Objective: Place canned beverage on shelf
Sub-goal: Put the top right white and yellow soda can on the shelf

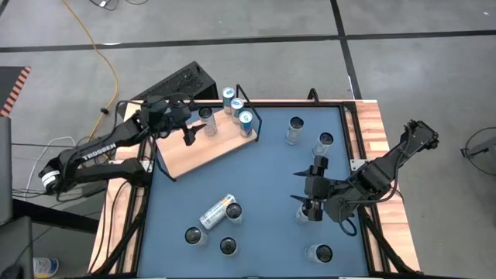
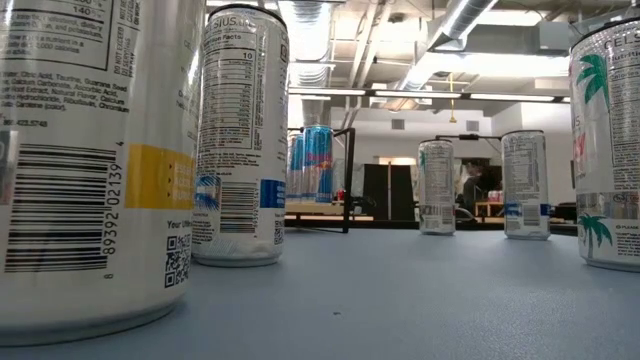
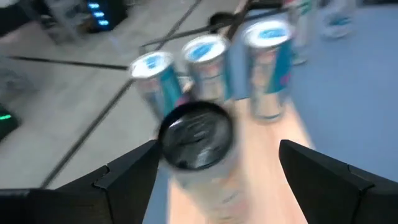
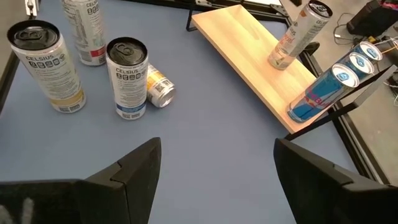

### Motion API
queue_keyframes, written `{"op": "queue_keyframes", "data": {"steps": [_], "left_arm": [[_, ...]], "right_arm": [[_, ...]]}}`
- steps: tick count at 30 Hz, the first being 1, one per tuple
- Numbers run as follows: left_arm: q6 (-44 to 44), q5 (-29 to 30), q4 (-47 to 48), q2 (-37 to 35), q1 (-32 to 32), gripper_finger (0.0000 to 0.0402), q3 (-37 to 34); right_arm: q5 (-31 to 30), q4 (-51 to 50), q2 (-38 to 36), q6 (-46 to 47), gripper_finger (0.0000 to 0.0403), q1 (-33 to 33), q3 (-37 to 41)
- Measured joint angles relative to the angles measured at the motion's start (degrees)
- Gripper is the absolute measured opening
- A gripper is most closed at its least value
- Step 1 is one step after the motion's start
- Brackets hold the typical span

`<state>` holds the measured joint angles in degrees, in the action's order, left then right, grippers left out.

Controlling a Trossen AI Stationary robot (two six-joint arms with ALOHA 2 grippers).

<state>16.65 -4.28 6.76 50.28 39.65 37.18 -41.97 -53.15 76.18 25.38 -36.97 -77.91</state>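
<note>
Yellow cable (image 1: 106, 58) snakes over grey floor, upper left of high view. Black ribbed box (image 1: 175, 84) sits top-centre-left, just past wooden table edge (image 1: 375, 132) w/ blue tabletop (image 1: 263, 178) mid-frame.

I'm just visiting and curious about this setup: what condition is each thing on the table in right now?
left gripper: open, over the shelf by a can.
right gripper: open, empty, above the blue tabletop.
shelf: flat, holding four upright cans.
three blue cans: upright in a row by the wire frame.
silver can: upright on the shelf, not gripped.
yellow-banded can: lying on its side.
</note>
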Motion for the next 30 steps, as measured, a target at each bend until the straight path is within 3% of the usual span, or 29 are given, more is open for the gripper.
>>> {"op": "queue_keyframes", "data": {"steps": [3, 12, 18, 30], "left_arm": [[0.5, 0.7, -3.2, -0.6, 2.1, 0.0319, -1.9], [-4.3, -10.2, -17.5, -0.8, 6.3, 0.0319, -11.8], [-6.1, -12.1, -24.7, -0.5, 7.5, 0.0319, -15.9], [-9.5, -14.6, -29.5, 8.8, 8.1, 0.0319, -15.0]], "right_arm": [[0.1, 0.0, 0.0, 0.1, 0.0295, 0.0, 0.0], [0.1, 0.0, 0.0, 0.4, 0.0295, 0.0, 0.0], [0.1, 0.0, 0.0, 1.6, 0.0295, 0.0, 0.0], [0.1, 0.1, 0.0, 1.6, 0.0295, 0.4, 0.0]]}}
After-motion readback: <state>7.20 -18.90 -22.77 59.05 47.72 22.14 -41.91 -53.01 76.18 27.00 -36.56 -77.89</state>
